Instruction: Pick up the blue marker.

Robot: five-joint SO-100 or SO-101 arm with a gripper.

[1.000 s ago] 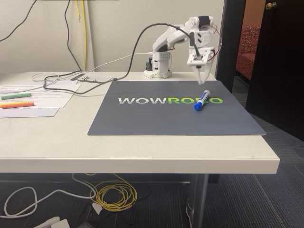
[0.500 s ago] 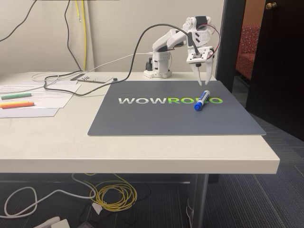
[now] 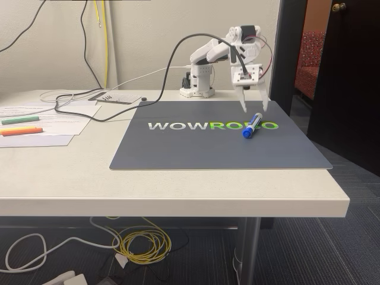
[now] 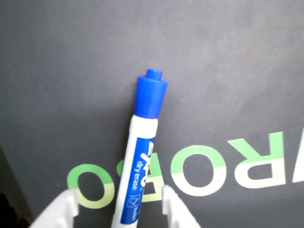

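Lowering since the earlier frame, the claw (image 3: 254, 109) is hanging open above the blue marker (image 3: 252, 126), lying on the grey mat (image 3: 178, 148); highlighters (image 3: 21, 125) are sitting far left on the bench (image 3: 89, 178)

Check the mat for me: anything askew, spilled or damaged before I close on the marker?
Nothing stands out. The blue marker lies capped and intact on the grey mat, with the open gripper above it.

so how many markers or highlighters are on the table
3. The blue marker lies on the dark mat below the open gripper. The green highlighter and orange highlighter lie on papers at the table's left.
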